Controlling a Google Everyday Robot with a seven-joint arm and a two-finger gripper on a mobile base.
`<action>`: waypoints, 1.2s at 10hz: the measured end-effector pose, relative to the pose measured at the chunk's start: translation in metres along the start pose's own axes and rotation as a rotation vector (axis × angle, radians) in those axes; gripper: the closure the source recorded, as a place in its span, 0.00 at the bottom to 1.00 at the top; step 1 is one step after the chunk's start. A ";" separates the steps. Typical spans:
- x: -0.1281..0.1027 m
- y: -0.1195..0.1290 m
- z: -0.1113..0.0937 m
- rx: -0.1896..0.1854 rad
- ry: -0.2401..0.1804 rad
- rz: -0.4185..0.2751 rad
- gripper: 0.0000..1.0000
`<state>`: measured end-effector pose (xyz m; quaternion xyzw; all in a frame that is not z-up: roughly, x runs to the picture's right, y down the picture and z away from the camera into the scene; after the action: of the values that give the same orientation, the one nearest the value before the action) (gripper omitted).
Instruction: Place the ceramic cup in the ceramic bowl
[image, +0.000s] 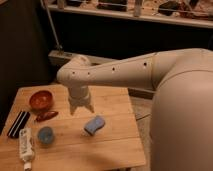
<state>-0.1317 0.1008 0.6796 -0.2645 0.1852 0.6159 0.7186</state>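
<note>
The ceramic cup (45, 135), small, round and light blue, stands on the wooden table (110, 147) near its front left. The ceramic bowl (41, 99), glossy orange-red, sits at the table's back left. My gripper (81, 108) hangs over the middle of the table, right of the bowl and up and to the right of the cup. It touches neither of them and holds nothing that I can see.
An oblong blue sponge-like block (94, 124) lies right of the gripper. A small flat dark-red oblong thing (46, 116) lies between bowl and cup. A black striped item (18, 124) and a white tube (25, 147) lie at the left edge. My white arm (150, 75) spans the right side.
</note>
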 end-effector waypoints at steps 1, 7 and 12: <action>0.007 0.013 -0.004 0.001 -0.017 -0.047 0.35; 0.055 0.101 0.012 0.075 -0.049 -0.283 0.35; 0.040 0.157 0.055 0.019 0.013 -0.301 0.35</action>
<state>-0.2821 0.1815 0.6754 -0.2864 0.1539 0.4977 0.8041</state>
